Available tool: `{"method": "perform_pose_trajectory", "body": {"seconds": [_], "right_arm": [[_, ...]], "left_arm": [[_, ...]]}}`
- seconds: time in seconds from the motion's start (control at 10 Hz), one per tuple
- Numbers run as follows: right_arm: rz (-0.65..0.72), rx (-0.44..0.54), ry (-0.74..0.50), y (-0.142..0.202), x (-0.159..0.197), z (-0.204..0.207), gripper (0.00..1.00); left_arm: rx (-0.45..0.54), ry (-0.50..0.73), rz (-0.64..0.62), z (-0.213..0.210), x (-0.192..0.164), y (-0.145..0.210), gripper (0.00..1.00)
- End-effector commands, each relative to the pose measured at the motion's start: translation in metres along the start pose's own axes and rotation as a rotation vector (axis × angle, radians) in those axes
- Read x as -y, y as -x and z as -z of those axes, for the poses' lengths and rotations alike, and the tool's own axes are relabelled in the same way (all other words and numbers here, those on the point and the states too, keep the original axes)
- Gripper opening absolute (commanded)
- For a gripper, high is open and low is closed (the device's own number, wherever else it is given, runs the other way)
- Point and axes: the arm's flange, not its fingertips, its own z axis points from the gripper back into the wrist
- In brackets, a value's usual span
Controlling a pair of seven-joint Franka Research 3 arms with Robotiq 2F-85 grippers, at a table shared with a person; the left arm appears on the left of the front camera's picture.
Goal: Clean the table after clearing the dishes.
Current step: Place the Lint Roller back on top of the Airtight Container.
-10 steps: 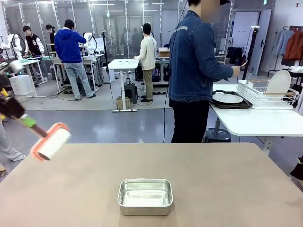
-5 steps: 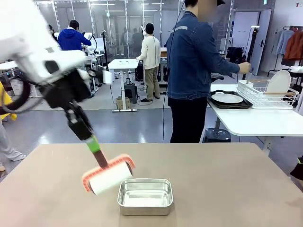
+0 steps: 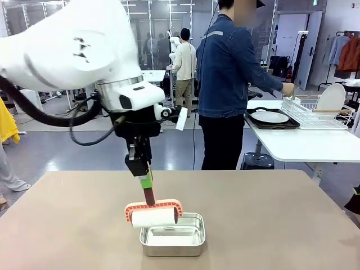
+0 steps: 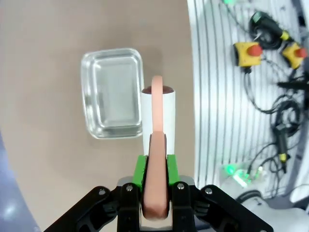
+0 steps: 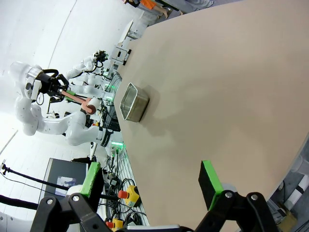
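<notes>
Item: table point(image 3: 270, 225), wide, matte beige-taupe top. Landmark for all entries below: the steel pan point(image 3: 172, 235), standing near the robot's edge of the table, about midway along it.

Item: left gripper point(image 3: 140, 170), above the pan and a little to its left; jaws clenched on the dark handle of a roller point(image 3: 154, 216). The roller has a white drum in a salmon-pink frame, and hangs over the pan's left-hand rim, drum well above it. In the left wrist view the green pads point(image 4: 140, 170) pinch the handle from both sides, with the pan beyond and beside the drum.

Item: right gripper point(image 5: 149, 188), well apart from the pan, jaws released and holding nothing, looking across bare tabletop toward it.

Item: dishes. One white plate point(image 3: 270, 117) on a dark tray rests on the white side table, far from the pan and behind-right of it; a person point(image 3: 228, 84) stands there with a hand at the wire rack.

Step in hand, by judgement: clearing looks finished; cleaning tool is being brought over or into the pan.

Next move calls for: clearing the pan's rim, then setting the drum down in the pan.

Room: open tabletop on every side of the pan, widest to the right and far side; near edge close behind it.
</notes>
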Motion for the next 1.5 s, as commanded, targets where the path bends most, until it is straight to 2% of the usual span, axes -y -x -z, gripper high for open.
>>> {"method": "perform_pose_trajectory", "body": {"seconds": [0.0, 0.2, 0.5, 0.7, 1.1, 1.4], "right_arm": [[-0.018, -0.001, 0.003, 0.003, -0.003, 0.002, 1.0], [-0.018, -0.001, 0.003, 0.003, -0.003, 0.002, 1.0], [-0.018, -0.001, 0.003, 0.003, -0.003, 0.002, 1.0], [-0.018, -0.001, 0.003, 0.003, -0.003, 0.002, 1.0], [-0.018, -0.001, 0.003, 0.003, -0.003, 0.002, 1.0], [-0.018, -0.001, 0.003, 0.003, -0.003, 0.002, 1.0]], "left_arm": [[-0.025, -0.014, 0.057, 0.006, -0.022, -0.012, 0.21], [-0.052, -0.035, 0.092, 0.027, -0.038, -0.03, 0.21], [-0.077, -0.06, 0.063, 0.062, -0.066, -0.046, 0.21], [-0.119, -0.082, 0.014, 0.087, -0.082, -0.045, 0.21], [-0.136, -0.023, -0.031, 0.128, -0.105, -0.034, 0.21], [-0.143, -0.017, -0.07, 0.133, -0.122, -0.034, 0.21]]}}
